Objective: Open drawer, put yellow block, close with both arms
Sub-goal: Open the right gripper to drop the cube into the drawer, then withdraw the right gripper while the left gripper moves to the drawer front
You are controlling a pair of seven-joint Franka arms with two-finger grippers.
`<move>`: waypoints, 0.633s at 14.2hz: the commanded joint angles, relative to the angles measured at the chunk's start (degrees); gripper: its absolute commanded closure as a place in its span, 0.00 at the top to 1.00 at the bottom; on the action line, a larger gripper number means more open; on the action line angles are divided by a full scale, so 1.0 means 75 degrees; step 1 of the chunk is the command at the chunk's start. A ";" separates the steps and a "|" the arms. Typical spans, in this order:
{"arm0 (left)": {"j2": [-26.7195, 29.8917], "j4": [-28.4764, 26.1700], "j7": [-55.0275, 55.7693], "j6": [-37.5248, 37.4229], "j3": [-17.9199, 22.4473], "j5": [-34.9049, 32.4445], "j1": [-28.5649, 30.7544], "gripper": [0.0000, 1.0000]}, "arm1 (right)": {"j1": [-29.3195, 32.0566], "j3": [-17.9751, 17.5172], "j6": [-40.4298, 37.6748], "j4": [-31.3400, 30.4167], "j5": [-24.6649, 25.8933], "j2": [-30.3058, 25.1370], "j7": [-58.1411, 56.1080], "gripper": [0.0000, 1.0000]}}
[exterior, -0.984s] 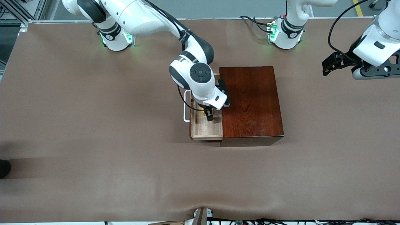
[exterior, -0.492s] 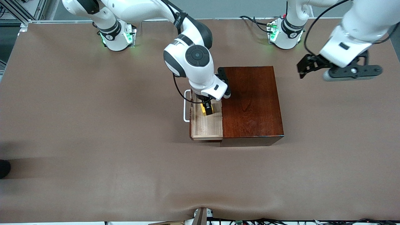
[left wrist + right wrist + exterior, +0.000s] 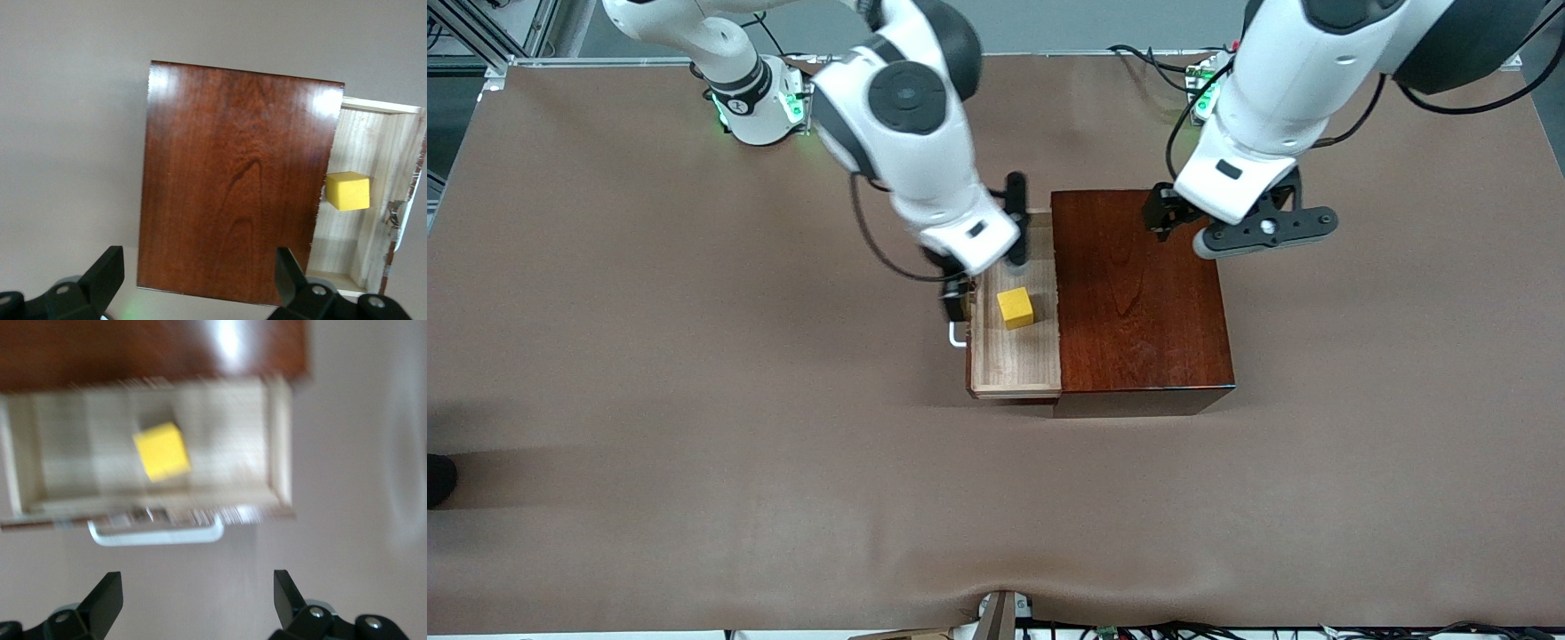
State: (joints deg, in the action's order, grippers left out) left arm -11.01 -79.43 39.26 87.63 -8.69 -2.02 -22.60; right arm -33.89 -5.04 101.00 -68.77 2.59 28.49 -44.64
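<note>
Take the wooden box (image 3: pixel 1143 293) as your landmark. Its drawer (image 3: pixel 1014 356) stands pulled out toward the right arm's end of the table, and inside it only the yellow block (image 3: pixel 1016 308) takes up floor — the pale wood around it lies bare. The right gripper (image 3: pixel 959 298), fingers spread, hangs over the drawer's handle (image 3: pixel 157 535). The left gripper (image 3: pixel 1169 213), also spread, hovers above the box's lid — you have bare tabletop all around the box.
</note>
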 commanded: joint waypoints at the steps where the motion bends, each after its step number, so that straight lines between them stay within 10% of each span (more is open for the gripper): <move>1: -0.0324 0.0488 0.0599 -0.0036 -0.0002 -0.0024 -0.0337 1.00 | 0.1116 0.0121 -0.0493 -0.0183 0.0112 -0.0552 0.0630 1.00; 9: -0.2420 0.1588 0.4745 0.2118 0.0127 -0.0094 -0.2176 1.00 | 0.3884 0.0098 -0.0916 -0.1025 -0.0052 -0.1946 0.0690 1.00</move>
State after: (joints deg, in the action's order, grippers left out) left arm -23.54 -73.71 68.38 101.72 -8.49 -2.02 -36.08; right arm -6.94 -2.95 93.86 -70.82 2.44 19.26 -41.34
